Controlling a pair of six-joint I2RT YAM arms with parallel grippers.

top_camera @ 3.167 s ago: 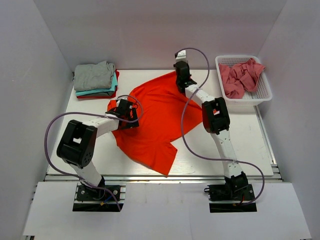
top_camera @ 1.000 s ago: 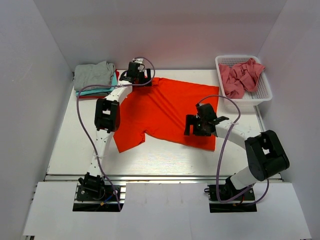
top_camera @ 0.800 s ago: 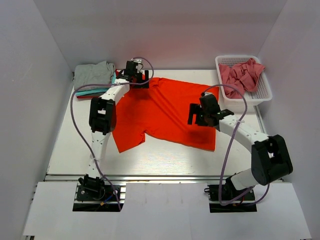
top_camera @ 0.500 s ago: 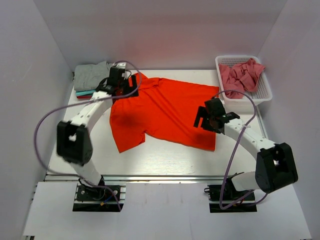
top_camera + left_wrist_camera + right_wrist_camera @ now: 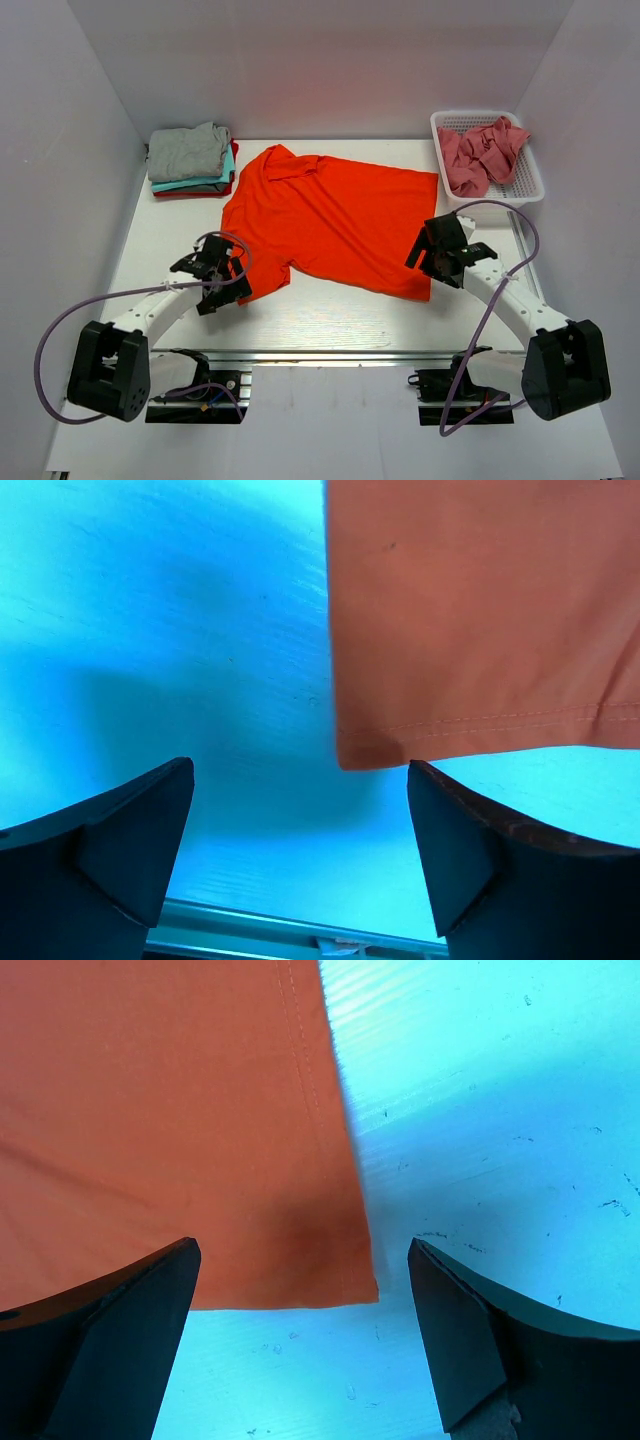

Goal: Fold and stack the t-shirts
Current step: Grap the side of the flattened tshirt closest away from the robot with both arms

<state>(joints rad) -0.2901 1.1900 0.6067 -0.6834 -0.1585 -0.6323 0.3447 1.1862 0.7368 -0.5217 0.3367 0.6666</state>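
Left hand (image 5: 213, 275) spread wide above white table (image 5: 330, 310); pale walls (image 5: 300, 70) around.

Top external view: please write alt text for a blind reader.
An orange-red t-shirt lies spread on a table; the left gripper and right gripper hover open at its near corners. Folded shirts sit far left, a basket of pink cloth far right.
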